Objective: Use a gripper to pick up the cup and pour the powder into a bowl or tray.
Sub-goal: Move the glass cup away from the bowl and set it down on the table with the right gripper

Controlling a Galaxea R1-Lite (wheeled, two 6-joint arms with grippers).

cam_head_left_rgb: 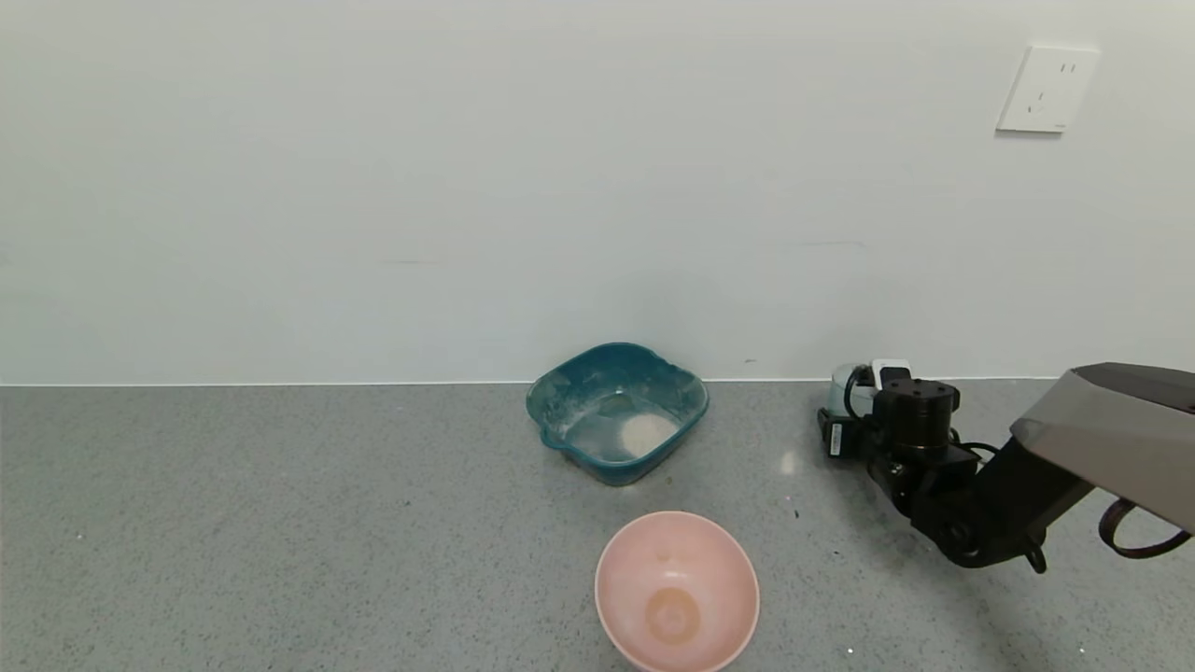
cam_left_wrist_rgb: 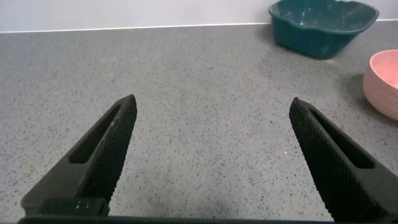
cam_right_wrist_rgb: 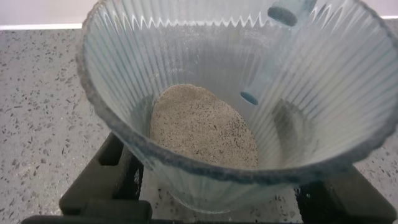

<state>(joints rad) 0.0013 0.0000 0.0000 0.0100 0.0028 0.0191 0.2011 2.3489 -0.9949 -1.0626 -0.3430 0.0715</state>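
Note:
The cup [cam_right_wrist_rgb: 205, 81], clear and ribbed, stands on the counter at the back right near the wall [cam_head_left_rgb: 843, 383]. It holds a heap of off-white powder [cam_right_wrist_rgb: 202, 127]. My right gripper [cam_head_left_rgb: 851, 420] [cam_right_wrist_rgb: 217, 190] has its fingers against both sides of the cup's lower part, shut on it. The dark teal basin [cam_head_left_rgb: 560, 397] sits at the back centre, left of the cup, with a small pile of powder [cam_head_left_rgb: 646, 431] inside. My left gripper [cam_left_wrist_rgb: 211, 112] is open and empty over bare counter; it is out of the head view.
A round pink bowl [cam_head_left_rgb: 677, 590] stands at the front centre, before the basin. The basin [cam_left_wrist_rgb: 323, 25] and the pink bowl [cam_left_wrist_rgb: 382, 81] also show in the left wrist view. A wall runs along the counter's back edge, with a socket [cam_head_left_rgb: 1046, 89].

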